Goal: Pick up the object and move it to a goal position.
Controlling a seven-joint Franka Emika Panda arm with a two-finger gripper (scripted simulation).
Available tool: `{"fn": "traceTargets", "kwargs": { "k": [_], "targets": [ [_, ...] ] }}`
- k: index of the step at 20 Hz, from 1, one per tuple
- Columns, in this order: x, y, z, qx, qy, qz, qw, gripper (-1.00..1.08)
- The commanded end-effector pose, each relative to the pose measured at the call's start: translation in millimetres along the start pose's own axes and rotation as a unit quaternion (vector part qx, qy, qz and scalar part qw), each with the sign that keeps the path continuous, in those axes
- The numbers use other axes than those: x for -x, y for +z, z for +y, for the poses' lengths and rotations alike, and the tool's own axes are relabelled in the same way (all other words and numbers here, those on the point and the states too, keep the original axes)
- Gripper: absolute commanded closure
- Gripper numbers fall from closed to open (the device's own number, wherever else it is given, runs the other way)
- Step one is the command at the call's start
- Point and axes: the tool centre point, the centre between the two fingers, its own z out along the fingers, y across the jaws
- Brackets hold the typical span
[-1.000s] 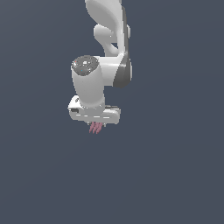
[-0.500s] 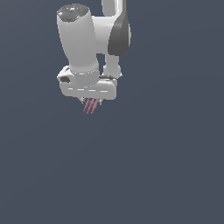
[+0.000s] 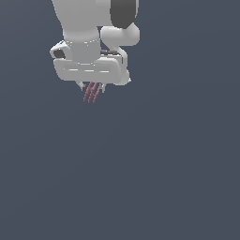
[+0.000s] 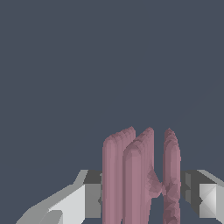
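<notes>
The object (image 3: 92, 92) is a tiny dull pink-red thing of three thin slanted strips. It hangs below the white gripper (image 3: 92, 87) in the exterior view's upper left, high in the frame. The fingers are mostly hidden behind the hand. In the wrist view the object (image 4: 140, 175) stands as tall pink-red strips between the two fingertips, one light grey (image 4: 70, 203) and one grey (image 4: 203, 197). The jaws are closed against its sides. The arm's white links rise out of the frame's top.
A plain dark blue-grey surface (image 3: 154, 178) fills the rest of both views. No other object, edge or marker shows.
The gripper, with the pink-red object held in it, has risen and shifted toward the exterior view's left. The hand's wide face still shows.
</notes>
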Motion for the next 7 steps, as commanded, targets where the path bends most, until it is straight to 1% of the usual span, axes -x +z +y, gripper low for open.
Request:
{"fn": "traceTargets", "kwargs": {
  "k": [1, 7],
  "targets": [
    [4.7, -11.2, 2.4, 0.0, 0.0, -0.001, 1.0, 1.08],
    [7.9, -21.4, 4.6, 0.0, 0.0, -0.001, 1.0, 1.08]
  ]
}}
